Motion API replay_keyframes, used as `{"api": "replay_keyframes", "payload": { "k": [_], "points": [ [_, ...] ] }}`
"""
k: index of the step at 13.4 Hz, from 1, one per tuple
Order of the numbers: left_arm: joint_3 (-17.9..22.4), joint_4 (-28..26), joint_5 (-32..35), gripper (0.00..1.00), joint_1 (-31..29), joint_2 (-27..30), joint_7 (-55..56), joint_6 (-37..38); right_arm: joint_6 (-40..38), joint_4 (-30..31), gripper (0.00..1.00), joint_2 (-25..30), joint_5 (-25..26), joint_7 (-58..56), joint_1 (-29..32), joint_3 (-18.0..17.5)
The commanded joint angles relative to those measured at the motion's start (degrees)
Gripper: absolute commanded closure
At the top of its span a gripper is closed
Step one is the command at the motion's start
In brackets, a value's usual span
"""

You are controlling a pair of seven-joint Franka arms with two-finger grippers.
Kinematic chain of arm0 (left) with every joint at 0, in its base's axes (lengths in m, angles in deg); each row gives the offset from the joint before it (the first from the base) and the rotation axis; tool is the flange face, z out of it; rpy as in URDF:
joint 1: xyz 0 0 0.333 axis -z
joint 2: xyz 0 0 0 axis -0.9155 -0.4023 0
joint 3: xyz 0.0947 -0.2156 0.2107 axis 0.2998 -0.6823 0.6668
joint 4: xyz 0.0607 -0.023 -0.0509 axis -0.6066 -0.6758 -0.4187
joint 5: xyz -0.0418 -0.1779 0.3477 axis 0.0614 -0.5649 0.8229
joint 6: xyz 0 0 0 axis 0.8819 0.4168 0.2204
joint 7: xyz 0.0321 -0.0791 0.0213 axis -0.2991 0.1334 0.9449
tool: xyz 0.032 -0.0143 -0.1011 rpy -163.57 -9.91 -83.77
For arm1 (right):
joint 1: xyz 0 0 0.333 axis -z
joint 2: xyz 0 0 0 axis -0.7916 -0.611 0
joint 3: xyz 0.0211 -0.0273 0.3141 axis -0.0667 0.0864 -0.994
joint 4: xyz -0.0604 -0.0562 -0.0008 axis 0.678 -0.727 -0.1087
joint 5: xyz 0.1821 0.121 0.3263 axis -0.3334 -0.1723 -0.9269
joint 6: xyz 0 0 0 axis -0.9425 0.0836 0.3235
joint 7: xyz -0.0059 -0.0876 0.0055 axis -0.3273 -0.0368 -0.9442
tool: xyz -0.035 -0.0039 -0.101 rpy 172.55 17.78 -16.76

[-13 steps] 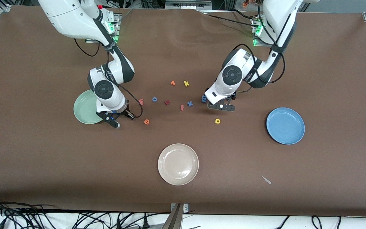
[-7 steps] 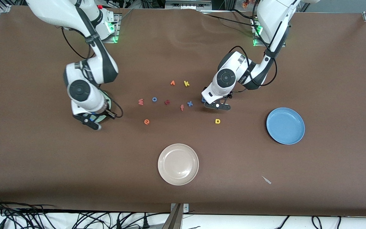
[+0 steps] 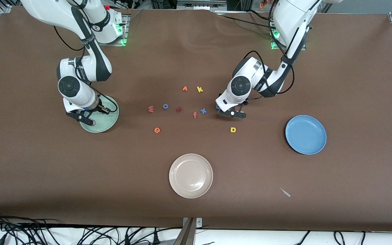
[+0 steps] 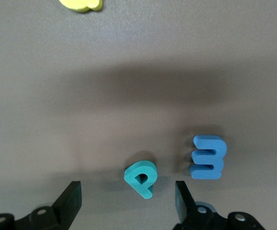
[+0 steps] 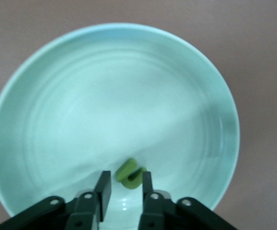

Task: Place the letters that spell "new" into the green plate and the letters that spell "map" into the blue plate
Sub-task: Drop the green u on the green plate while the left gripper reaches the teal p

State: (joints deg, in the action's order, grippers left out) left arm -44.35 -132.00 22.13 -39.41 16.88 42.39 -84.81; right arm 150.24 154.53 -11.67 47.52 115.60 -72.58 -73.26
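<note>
Brown table (image 3: 46,163) carries three plates: green plate (image 3: 111,120) toward the right arm's end, blue plate (image 3: 305,134) toward the left arm's, beige plate (image 3: 191,175) nearest the front camera. Foam letters lie scattered between: orange e (image 3: 157,130), pink w (image 3: 150,109), yellow a (image 3: 233,129), teal p (image 4: 141,176), blue m (image 4: 207,157).

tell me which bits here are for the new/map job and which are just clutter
Job: green plate, blue plate, n, e, w, m, a, p.

Clutter: beige plate, k, x, o, f, t.
</note>
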Motion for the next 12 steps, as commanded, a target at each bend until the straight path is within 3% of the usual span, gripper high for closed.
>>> {"api": "replay_keyframes", "payload": {
  "k": [1, 3, 6, 9, 12],
  "points": [
    [0.6, 1.3, 0.1, 0.22, 1.1, -0.5, 1.8, -0.3, -0.2, -0.3, 0.00, 3.5, -0.3, -1.2, -0.2, -0.1],
    [0.6, 2.5, 0.1, 0.27, 1.7, -1.5, 3.6, -0.3, -2.4, -5.2, 0.00, 2.9, -0.7, 0.4, -0.7, -2.3],
    [0.7, 2.6, 0.1, 0.34, 1.7, -1.7, 3.8, -0.3, -11.9, -13.9, 0.00, -1.1, -1.0, 12.9, -0.8, -8.4],
    [0.7, 2.6, 0.1, 0.44, 1.8, -1.9, 4.3, -0.3, -4.2, -13.5, 0.01, -4.9, -4.7, 31.5, -1.6, -13.5],
    [0.8, 2.7, 0.1, 0.53, 1.9, -2.0, 4.3, -0.3, -1.6, -12.7, 0.02, -6.1, -4.7, 40.1, -5.5, -13.7]
  ]
}}
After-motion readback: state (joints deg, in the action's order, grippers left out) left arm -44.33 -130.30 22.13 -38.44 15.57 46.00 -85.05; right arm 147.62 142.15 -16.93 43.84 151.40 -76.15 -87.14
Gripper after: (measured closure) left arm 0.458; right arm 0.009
